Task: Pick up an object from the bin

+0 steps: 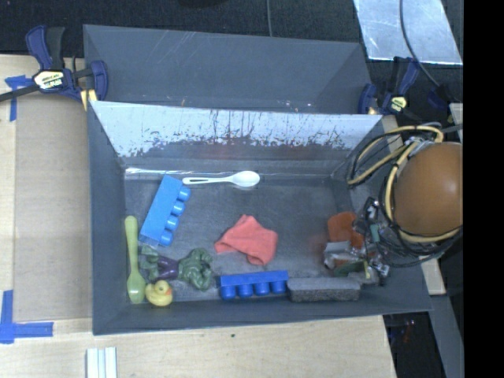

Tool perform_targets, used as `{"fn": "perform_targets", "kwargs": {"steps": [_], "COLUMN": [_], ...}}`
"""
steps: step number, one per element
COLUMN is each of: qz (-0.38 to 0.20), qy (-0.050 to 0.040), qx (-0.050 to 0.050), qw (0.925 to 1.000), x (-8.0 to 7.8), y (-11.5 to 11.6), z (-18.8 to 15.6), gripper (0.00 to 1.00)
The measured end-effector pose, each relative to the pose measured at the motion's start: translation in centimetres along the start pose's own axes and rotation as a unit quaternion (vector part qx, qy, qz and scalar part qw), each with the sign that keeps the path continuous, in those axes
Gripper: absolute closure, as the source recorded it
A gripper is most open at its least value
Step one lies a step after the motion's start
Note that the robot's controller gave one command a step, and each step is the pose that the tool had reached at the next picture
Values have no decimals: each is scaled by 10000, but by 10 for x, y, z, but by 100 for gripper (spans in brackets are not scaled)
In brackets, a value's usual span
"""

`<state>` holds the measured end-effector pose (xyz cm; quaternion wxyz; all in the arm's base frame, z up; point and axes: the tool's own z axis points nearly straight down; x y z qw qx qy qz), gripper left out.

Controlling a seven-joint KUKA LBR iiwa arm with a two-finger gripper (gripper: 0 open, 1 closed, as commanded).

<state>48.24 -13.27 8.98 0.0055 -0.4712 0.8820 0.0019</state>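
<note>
Closest to the lens is the arm's brown dome cover (429, 191), ringed with cables at the right edge of the frame. Below and to its left hangs the claw (356, 258), low in the lower right corner of the bin (106, 235). I cannot tell whether the claw is spread or pressed together, because its tip is lost among dark hardware. I see nothing plainly pinched in it.

Just up and left of the claw sits a rust-red lump (340, 227), and I cannot make out what kind of thing it is. Just below the claw a grey slab (324, 290) lies flat along the bottom wall, with a blue studded bar (252, 284) to its left. A crumpled red cloth (248, 239) lies in the middle of the floor. At lower left is a small heap: a green leafy toy (195, 268), a yellow toy duck and a pale green spoon (132, 258). A blue brick (165, 209) and a white spoon (228, 180) lie further up.

I judge this to be the reach-in step, with no grasp yet secured. The lump and the slab are the likely candidates. The lump looks the easier of the two, since the slab hugs the wall. The next move calls for centring on one of them, closing firmly and lifting straight up, clear of the right wall.
</note>
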Motion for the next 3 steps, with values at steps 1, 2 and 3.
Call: {"fn": "perform_targets", "kwargs": {"steps": [1,2,3], "qz": [6,9,10], "qy": [3,-3,-8], "qx": [-25,-21,-2], "qw": [10000,10000,10000], "x": [0,-1,-2], "y": [1,0,-1], "z": [-33,-86,-118], "gripper": [100,100,100]}}
